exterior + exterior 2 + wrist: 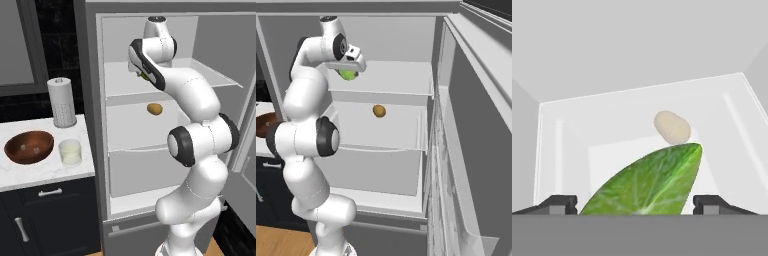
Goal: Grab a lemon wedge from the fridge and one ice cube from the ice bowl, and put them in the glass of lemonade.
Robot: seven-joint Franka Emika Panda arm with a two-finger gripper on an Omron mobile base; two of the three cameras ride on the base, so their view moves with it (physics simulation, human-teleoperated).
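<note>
The fridge stands open, its white shelves showing. On its upper shelf lies the lemon wedge, green-yellow. My gripper reaches in over it, open, one fingertip on each side of the wedge with only slim gaps. On the marble counter to the left are the reddish-brown ice bowl with small cubes inside and, right of it, the glass of lemonade.
A tan-orange oval item sits on the shelf below the wedge. A white paper-towel roll stands behind the glass. The open fridge door juts out on the right, close to the arm.
</note>
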